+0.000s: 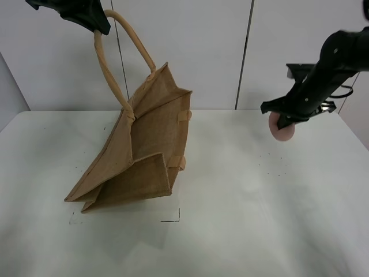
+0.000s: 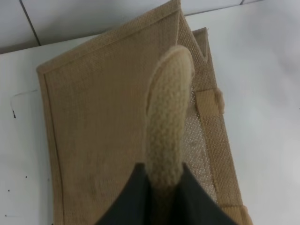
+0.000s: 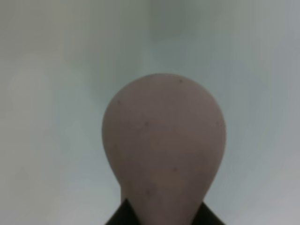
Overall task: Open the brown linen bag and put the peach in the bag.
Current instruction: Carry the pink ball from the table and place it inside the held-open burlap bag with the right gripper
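The brown linen bag [image 1: 141, 153] stands tilted on the white table [image 1: 242, 225], its mouth spread open toward the right. My left gripper [image 1: 98, 26] is shut on one beige loop handle [image 1: 112, 69] and holds it high at the upper left. In the left wrist view the handle [image 2: 168, 126] runs up from between the fingers, with the bag [image 2: 103, 126] below it. My right gripper [image 1: 285, 120] is shut on the peach [image 1: 282, 128], held above the table at the right, well apart from the bag. The peach [image 3: 164, 145] is in the lower middle of the right wrist view.
The bag's second handle is not visible. A thin black corner mark [image 1: 174, 217] lies on the table in front of the bag. A white panelled wall [image 1: 219, 52] stands behind the table. The table's far edge runs behind the bag.
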Controlling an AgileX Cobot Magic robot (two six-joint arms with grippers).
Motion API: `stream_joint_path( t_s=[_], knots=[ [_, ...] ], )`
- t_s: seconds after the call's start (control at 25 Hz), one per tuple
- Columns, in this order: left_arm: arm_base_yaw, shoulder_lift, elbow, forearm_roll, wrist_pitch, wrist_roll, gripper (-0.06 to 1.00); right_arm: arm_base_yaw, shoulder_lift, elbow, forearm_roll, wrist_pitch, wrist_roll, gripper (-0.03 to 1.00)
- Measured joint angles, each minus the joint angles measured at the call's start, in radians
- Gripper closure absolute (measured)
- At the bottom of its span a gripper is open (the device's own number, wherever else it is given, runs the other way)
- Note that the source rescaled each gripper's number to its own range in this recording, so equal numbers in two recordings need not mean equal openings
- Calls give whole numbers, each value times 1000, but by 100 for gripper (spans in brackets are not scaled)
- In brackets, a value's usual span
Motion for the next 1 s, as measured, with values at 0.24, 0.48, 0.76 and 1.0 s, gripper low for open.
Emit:
stream_joint_path(
  t_s=[0.24, 0.48, 0.76, 1.0],
  knots=[
    [0, 0, 0, 0, 0, 0, 94, 13, -127, -1, 308, 32, -298, 97],
    [0, 0, 0, 0, 0, 0, 94, 166, -110, -1, 480, -6, -494, 97],
    [0, 0, 0, 0, 0, 0, 94, 335, -3, -1, 537, -197, -670, 97],
    [0, 0, 0, 0, 0, 0, 94, 395, 142, -53, 655, -246, -801, 97]
  ],
)
